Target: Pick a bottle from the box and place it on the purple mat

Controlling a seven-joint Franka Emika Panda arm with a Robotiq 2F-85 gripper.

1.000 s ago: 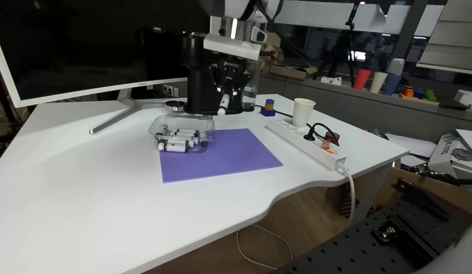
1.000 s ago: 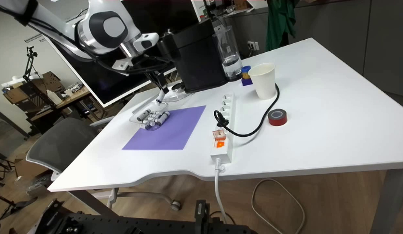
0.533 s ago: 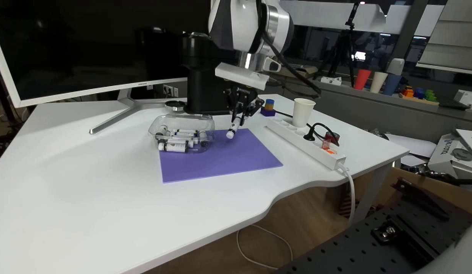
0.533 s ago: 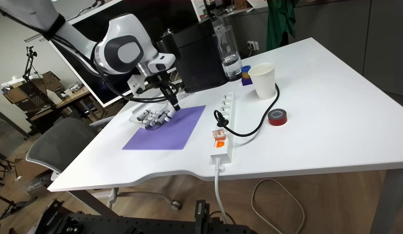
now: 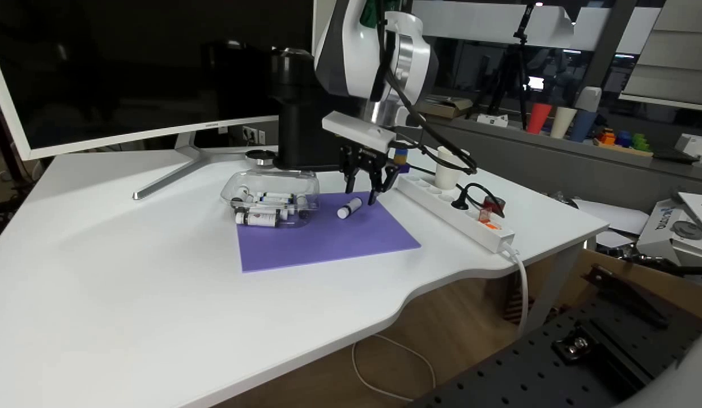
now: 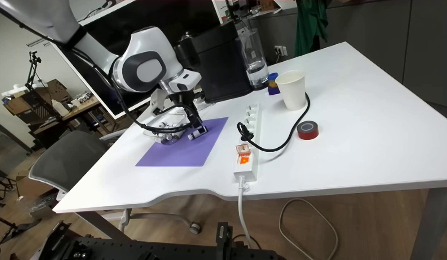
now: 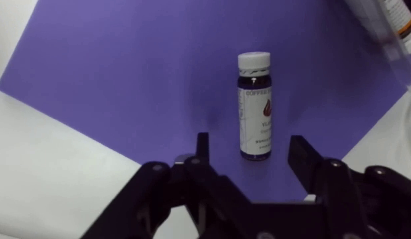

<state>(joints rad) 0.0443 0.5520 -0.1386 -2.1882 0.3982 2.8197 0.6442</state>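
Bottle [image 7: 255, 106] lay on its side on the purple mat [image 5: 328, 235], outside the box [image 5: 283, 181], which held other bottles [image 5: 257, 219]. In the wrist view the jaws stood well apart, a gap on each side of its base, gripping nothing. Picking and placing appeared complete; at most, withdrawal of the arm [image 6: 147, 68] was left. On the label [image 7: 253, 132], 1 word was clear, "COFFEE"; a red flame mark [image 7: 267, 108] sat above blurred print. Lettering on the monitor [image 5: 152, 73] resembled "SAMSUNG".
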